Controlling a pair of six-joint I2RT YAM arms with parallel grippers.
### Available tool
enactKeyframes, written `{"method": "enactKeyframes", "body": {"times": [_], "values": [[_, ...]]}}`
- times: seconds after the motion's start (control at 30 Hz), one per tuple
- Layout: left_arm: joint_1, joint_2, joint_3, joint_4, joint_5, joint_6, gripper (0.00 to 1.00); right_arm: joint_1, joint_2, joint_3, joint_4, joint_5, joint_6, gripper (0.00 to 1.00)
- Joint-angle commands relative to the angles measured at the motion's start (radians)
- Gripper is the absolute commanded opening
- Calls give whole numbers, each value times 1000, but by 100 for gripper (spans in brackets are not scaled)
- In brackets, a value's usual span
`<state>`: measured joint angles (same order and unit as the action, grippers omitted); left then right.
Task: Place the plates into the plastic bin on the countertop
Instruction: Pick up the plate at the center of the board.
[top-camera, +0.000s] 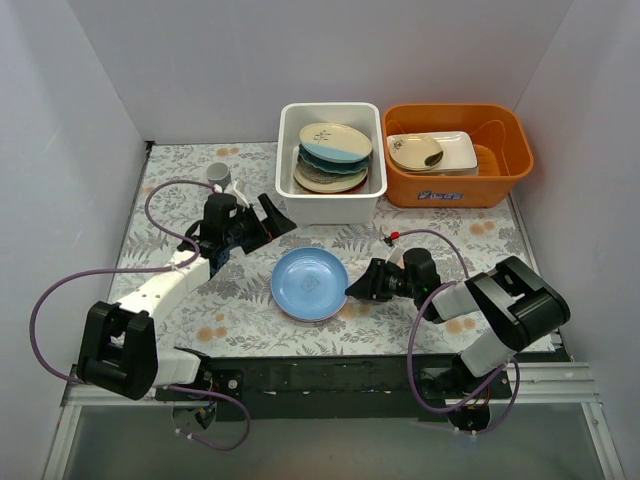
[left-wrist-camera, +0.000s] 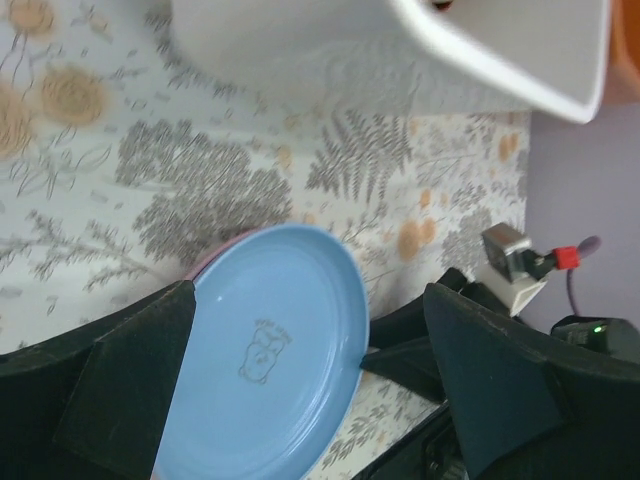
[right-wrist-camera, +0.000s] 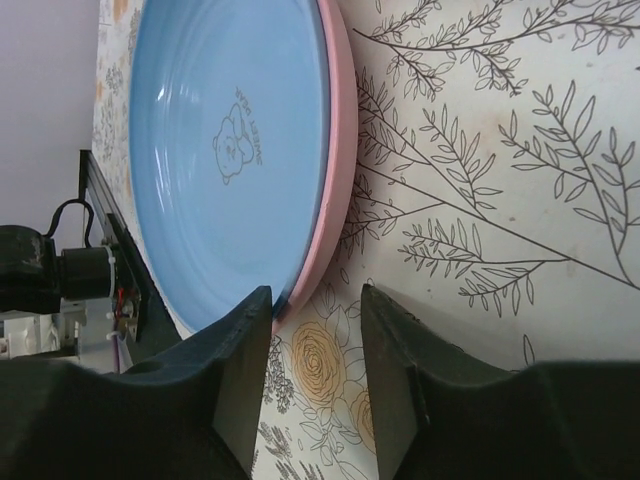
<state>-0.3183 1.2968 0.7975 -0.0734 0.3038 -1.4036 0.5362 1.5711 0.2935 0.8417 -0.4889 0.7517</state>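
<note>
A blue plate (top-camera: 310, 283) lies on top of a pink plate on the countertop (top-camera: 240, 310), in front of the white plastic bin (top-camera: 330, 208). The bin holds a stack of several plates (top-camera: 333, 152), a cream-and-light-blue one on top. My right gripper (top-camera: 358, 285) is open, low at the blue plate's right edge. In the right wrist view one fingertip (right-wrist-camera: 255, 310) sits against the edge of the blue plate (right-wrist-camera: 230, 150) and pink plate (right-wrist-camera: 340, 150). My left gripper (top-camera: 270, 222) is open and empty, above the countertop between bin and plate. It looks down on the blue plate (left-wrist-camera: 270, 350).
An orange tub (top-camera: 458, 190) right of the bin holds a white rectangular dish (top-camera: 455, 152) with a beige bowl. A small mug (top-camera: 218, 175) stands at the back left. White walls close in the sides and back.
</note>
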Motion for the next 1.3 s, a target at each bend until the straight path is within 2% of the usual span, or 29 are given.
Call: {"method": "enactKeyframes", "body": {"times": [0.0,0.03,0.1,0.13,0.23,0.27,0.57,0.77,0.9,1.27], "values": [[-8,-77,-84,1,-6,6,97,10,38,26,28,-8,3,43],[-7,-83,-112,-3,-12,9,97,8,43,29,23,-5,9,33],[-7,-103,-132,-31,-46,14,97,8,64,38,20,0,9,25],[-7,-111,-151,-37,-54,15,97,8,72,41,19,-2,11,17],[-7,-143,-176,-57,-66,20,97,8,92,45,23,-4,14,3],[-8,-149,-190,-62,-66,23,97,10,93,44,25,-2,14,1],[-8,-261,-219,-88,-5,35,93,8,89,42,28,0,14,1],[-10,-341,-161,-195,63,43,92,8,93,45,33,-7,15,1],[-8,-369,-133,-235,124,37,91,8,96,45,34,-5,15,1],[-11,-396,-149,-281,179,40,88,8,107,50,45,-13,15,1]]}}
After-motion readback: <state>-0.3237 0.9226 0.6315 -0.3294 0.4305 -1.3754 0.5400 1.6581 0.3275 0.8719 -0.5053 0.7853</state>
